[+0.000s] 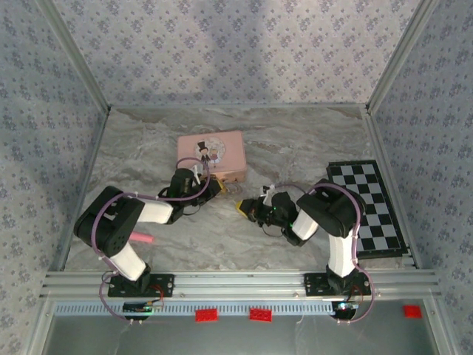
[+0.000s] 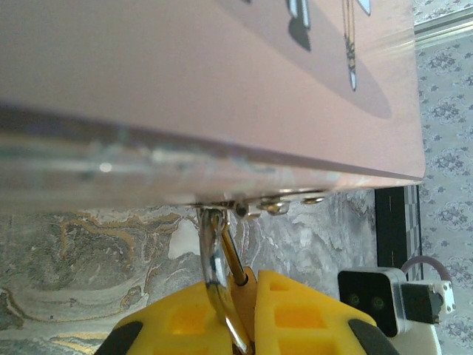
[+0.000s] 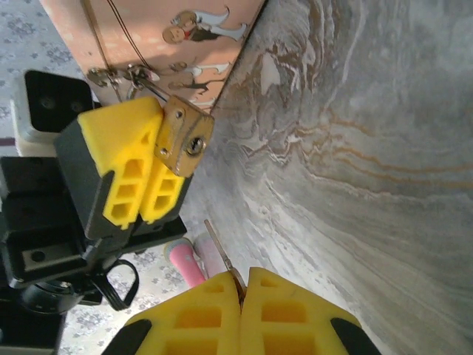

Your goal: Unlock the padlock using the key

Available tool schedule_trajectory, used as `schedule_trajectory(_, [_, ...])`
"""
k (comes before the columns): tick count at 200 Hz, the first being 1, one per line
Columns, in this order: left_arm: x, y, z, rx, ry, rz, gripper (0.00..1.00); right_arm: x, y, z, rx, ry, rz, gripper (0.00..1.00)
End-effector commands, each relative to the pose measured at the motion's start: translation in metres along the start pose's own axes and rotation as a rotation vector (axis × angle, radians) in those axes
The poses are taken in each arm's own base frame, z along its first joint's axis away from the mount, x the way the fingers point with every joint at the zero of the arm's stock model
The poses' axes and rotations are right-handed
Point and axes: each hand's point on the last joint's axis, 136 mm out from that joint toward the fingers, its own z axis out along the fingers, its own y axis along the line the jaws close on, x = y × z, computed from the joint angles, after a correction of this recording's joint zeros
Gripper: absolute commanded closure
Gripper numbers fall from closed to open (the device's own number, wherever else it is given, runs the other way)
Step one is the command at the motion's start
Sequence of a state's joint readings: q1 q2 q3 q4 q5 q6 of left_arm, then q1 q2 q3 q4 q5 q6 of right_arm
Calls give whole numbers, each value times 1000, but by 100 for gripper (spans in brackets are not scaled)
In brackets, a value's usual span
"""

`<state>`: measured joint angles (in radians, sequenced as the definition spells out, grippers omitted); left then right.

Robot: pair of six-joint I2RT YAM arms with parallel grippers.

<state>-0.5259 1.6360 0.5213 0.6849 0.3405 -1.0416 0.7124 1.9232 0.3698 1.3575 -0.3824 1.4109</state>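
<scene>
Yellow right fingers (image 3: 288,318) are pressed together on the key (image 3: 220,250). Its thin blade sticks out toward the pink box (image 3: 148,29) and stops short of the padlock (image 3: 185,137). Beyond the key, the left fingers (image 3: 129,170) clamp the small brass padlock just beside the box's front edge, with its keyhole face turned toward the key. The padlock's shackle (image 2: 213,255) runs up to the clasp hardware on the box's edge. Under the box is the marbled worktop (image 3: 355,185), and a checkerboard (image 1: 366,207) lies well to the box's right.
</scene>
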Motion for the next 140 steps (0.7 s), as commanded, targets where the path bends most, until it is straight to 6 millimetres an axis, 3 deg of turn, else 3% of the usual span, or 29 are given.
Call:
schedule_trajectory(1, [21,-28,-3,113,100,-53,100,-3,2,4,-25,21,34,100])
schedule_trajectory(140, [26,-36,1,152,115,-60,100,-10,3,8,-39,61,64,100])
